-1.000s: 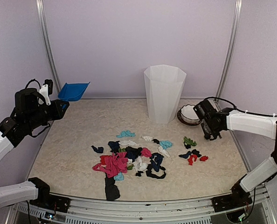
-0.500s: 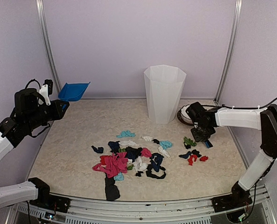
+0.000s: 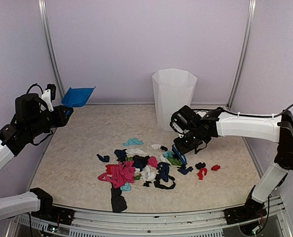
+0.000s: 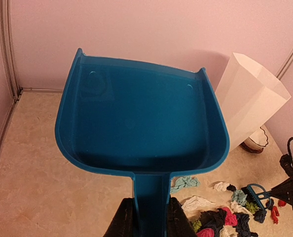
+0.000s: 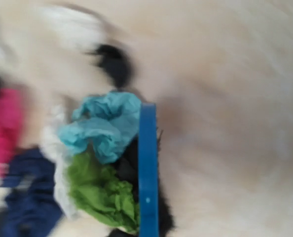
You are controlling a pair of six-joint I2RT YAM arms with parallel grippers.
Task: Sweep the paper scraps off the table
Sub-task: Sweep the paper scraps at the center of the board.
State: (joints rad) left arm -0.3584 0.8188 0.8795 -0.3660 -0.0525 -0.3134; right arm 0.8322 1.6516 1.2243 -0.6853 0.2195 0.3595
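From above, the paper scraps (image 3: 136,165) are seen heaped mid-counter (image 3: 72,148), with a few strays to the right. The right hand (image 3: 182,144), clenched on the blue brush (image 3: 179,157), is stretched low and leftward. The bristles are best held flat and the strays drawn into the heap.

At the left wrist, the dustpan (image 4: 141,118) is grasped by its handle in the left hand (image 4: 149,224) and held aloft; it should be lowered beside the heap.

At the right wrist, though blurred, teal and green scraps are seen against the brush (image 5: 147,173).

I read no lettering anywhere: none on my dustpan (image 4: 141,123), my brush (image 5: 147,168), the bin (image 3: 173,98) or the table (image 3: 72,148).
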